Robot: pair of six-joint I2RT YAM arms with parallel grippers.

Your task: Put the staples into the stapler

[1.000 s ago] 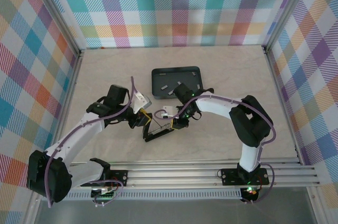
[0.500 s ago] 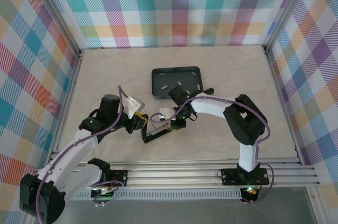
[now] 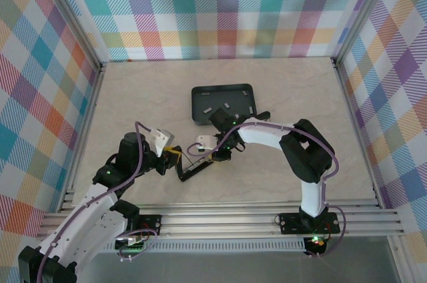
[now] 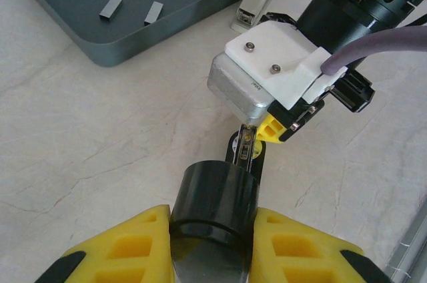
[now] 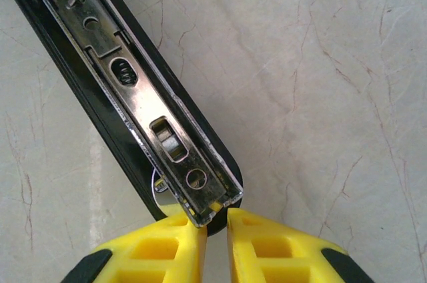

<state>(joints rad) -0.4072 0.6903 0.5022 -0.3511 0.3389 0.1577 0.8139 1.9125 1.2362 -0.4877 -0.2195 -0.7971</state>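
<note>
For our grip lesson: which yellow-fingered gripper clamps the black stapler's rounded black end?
The left gripper; the right gripper instead sits part open at the tip of the black stapler's silver metal rail.

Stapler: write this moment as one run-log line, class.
stapler open on table | left gripper shut on stapler | right gripper part open at its rail tip | staples in tray

Robot laboratory test cell. A pale marble-look table (image 3: 300, 96) stands inside an aluminium frame (image 3: 75, 16) hung with plaid cloth walls (image 3: 227, 9). Two jointed arms, left (image 3: 93, 203) and right (image 3: 267, 135), are bolted to a slotted rail (image 3: 233, 219) along the table's near edge.
</note>
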